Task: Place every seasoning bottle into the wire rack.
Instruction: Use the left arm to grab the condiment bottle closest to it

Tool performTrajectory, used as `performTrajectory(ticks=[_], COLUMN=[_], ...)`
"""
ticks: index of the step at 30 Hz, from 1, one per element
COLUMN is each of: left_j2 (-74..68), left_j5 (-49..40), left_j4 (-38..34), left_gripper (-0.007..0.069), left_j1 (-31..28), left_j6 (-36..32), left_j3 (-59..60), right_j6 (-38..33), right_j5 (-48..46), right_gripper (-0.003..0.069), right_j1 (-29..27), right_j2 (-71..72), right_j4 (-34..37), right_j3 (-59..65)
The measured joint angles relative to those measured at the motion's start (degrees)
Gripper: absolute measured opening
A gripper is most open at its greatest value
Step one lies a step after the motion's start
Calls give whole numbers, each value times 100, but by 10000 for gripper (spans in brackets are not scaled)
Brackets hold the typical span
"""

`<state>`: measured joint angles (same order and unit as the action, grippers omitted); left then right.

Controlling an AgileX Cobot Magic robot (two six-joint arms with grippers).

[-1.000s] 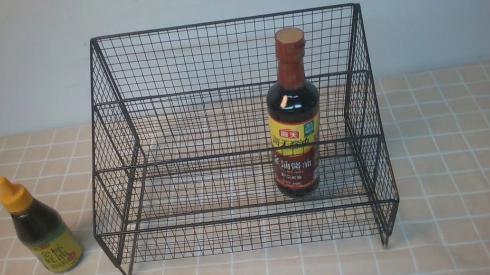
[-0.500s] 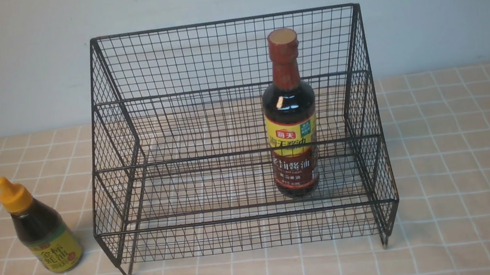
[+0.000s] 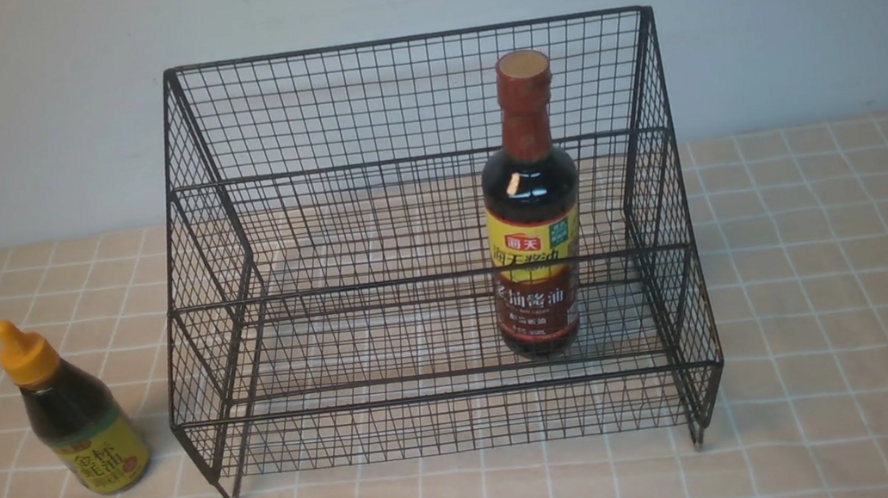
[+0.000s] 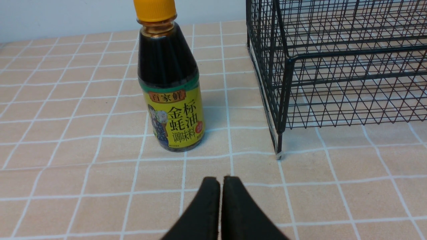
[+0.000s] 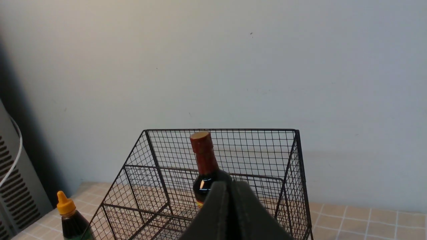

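The black wire rack [image 3: 414, 158] stands in the middle of the tiled table. Inside it, right of centre, the tall seasoning bottle [image 3: 530, 211] with a red-brown neck stands upright on the lowest tier. The short bottle [image 3: 71, 410] with an orange-yellow cap stands on the table, left of the rack and apart from it. My left gripper [image 4: 221, 179] is shut and empty, held well above the table just in front of the short bottle [image 4: 170, 83]. The right gripper [image 5: 230, 184] is shut and empty, held high and back from the rack [image 5: 267, 156], with the tall bottle [image 5: 204, 160] beyond it.
A pale wall runs behind the table. In the right wrist view a grey ribbed unit [image 5: 13, 186] with a white cable stands at the table's far left. The tablecloth [image 3: 847, 270] is peach with white grid lines.
The right arm has left the top right of the front view. The tall bottle rocked slightly to the left and came back upright. The left gripper stayed where it was.
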<state>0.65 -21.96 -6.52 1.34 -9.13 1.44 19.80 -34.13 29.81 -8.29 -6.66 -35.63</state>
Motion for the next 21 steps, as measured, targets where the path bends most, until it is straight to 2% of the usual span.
performTrajectory(ticks=[6,14,15,18,21], left_j2=[0,0,0,0,0], left_j5=[0,0,0,0,0], left_j4=[0,0,0,0,0], left_gripper=[-7,-7,-7,-7,-7], left_j1=[0,0,0,0,0], left_j6=[0,0,0,0,0], left_j3=[0,0,0,0,0], right_j6=[-622,-1003,-1003,-1003,-1003], right_j5=[206,998,1007,1046,1044], right_gripper=[-13,-13,-13,-13,-13], right_j1=[-119,-1905,-1944,-2511,-2662], right_j2=[85,620,636,873,890], right_j4=[-5,-52,-52,-63,-67], right_j3=[338,2158,2262,3169,3616])
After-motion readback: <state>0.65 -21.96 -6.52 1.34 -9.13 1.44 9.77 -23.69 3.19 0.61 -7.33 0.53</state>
